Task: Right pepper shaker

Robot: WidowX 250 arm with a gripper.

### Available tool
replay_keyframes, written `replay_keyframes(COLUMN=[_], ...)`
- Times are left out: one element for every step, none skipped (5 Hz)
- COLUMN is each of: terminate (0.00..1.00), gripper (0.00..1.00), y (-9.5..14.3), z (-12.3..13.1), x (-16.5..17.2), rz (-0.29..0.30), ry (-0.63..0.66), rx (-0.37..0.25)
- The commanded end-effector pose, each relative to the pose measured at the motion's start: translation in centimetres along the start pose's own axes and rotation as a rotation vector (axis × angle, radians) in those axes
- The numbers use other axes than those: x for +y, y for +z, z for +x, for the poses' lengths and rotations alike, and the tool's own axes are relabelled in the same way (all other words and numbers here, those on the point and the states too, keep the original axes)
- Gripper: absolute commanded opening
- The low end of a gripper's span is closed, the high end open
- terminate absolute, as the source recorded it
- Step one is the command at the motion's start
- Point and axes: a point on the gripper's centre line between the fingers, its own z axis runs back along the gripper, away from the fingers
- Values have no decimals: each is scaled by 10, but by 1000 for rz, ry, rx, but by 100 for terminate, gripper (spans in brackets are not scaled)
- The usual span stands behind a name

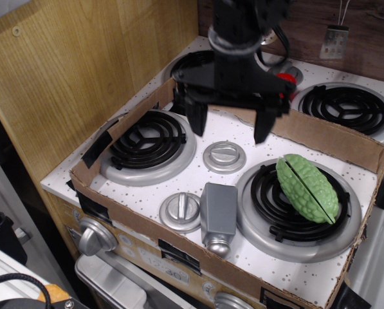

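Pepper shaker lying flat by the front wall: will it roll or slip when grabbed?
The pepper shaker probably won't roll: its boxy body lies on a flat face. The shiny round cap looks slippery, so the flat sides seem the safer grip. It looks like rigid toy plastic, likely light, and may skid if the open hand nudges it.
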Motion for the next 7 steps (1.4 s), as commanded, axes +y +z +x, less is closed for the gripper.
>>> replay_keyframes(terminate=[0,0,0,0,0,0,0], gripper=[100,100,100,100,100,100,100], y=[-1,-15,-29,-42,-56,-63,-64], z=[-29,-42,-48,-63,-73,-78,-77], x=[-7,-12,-17,-14,-12,-11,-12], rz=[-4,-17,-28,9,41,77,74], ry=[62,100,104,133,170,187,186], rx=[-69,-34,-16,-3,-19,-35,-49])
